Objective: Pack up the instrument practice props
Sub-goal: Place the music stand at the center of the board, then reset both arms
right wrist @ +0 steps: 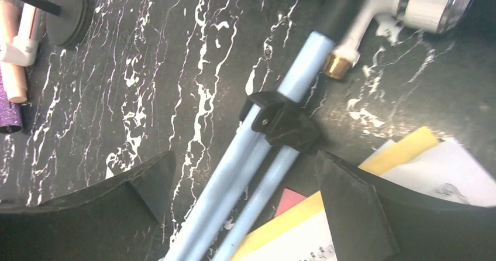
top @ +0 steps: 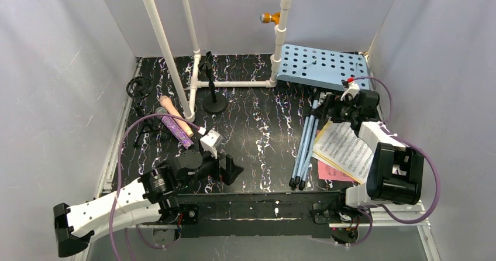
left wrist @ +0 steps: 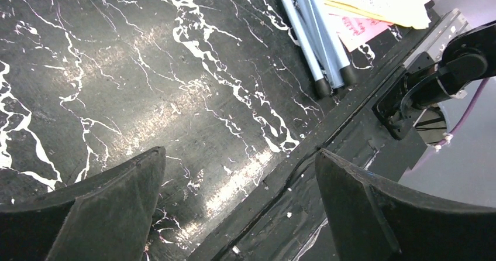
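1. Hovering, my right tool (right wrist: 244, 155) gapes empty above the folded light-blue tubular stand legs (right wrist: 299, 72) on the black marbled bench (right wrist: 175, 68).
2. Legs: probably stiff, light, slippery; grip beside the black plastic collar (right wrist: 282, 122).
3. My left tool (left wrist: 240, 151): jaws spread, empty.

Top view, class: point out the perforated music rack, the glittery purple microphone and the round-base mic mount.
perforated music rack (top: 319, 67), top view, centre of panel.
glittery purple microphone (top: 178, 132), top view, glittery handle.
round-base mic mount (top: 215, 105), top view, disc base.
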Tool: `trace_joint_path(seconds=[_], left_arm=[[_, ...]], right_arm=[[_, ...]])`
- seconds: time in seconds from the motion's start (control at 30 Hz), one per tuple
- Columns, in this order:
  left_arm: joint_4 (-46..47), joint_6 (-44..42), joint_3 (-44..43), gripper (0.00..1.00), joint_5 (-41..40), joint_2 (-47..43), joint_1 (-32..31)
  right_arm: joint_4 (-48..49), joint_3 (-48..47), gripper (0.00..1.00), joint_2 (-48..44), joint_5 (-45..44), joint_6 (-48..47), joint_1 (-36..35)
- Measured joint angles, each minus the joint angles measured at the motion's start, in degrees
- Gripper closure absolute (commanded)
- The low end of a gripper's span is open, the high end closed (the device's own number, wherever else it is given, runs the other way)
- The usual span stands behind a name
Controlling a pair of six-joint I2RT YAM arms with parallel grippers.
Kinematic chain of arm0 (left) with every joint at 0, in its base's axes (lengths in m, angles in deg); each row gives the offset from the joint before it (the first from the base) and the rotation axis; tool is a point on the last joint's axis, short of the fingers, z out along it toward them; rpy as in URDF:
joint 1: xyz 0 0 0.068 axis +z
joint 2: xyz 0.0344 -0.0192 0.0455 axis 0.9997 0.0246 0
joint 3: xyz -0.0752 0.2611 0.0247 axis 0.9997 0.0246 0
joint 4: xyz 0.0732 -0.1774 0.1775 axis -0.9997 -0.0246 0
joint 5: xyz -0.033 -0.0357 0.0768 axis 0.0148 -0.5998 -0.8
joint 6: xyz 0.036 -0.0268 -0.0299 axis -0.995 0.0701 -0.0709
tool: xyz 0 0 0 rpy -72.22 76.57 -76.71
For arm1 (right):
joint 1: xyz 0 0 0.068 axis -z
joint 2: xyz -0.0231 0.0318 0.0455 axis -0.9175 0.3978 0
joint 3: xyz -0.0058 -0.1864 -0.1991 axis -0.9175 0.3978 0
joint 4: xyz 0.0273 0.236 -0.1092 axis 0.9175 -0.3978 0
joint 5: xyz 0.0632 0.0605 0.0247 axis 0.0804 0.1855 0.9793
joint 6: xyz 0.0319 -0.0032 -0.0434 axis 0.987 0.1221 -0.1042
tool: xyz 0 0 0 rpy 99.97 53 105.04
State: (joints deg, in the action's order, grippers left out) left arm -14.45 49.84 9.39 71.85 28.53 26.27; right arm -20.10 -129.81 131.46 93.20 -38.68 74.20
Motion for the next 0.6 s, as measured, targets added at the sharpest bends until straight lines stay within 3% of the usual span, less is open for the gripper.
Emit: trace_joint_path(seconds=[0.33,0.6], left_arm=[[-9.5,0.0,-7.8,0.02,0.0,-1.3,0.0],[-18.1,-0.3,-15.2,0.02,-0.2,-2.7,0.0]], right_arm=[[-16.6,-3.5,0.02,-5.4,1.2,-12.7,6.9],[-32.4,-8.6,0.02,-19.0,2.2,-24.8,7.3]])
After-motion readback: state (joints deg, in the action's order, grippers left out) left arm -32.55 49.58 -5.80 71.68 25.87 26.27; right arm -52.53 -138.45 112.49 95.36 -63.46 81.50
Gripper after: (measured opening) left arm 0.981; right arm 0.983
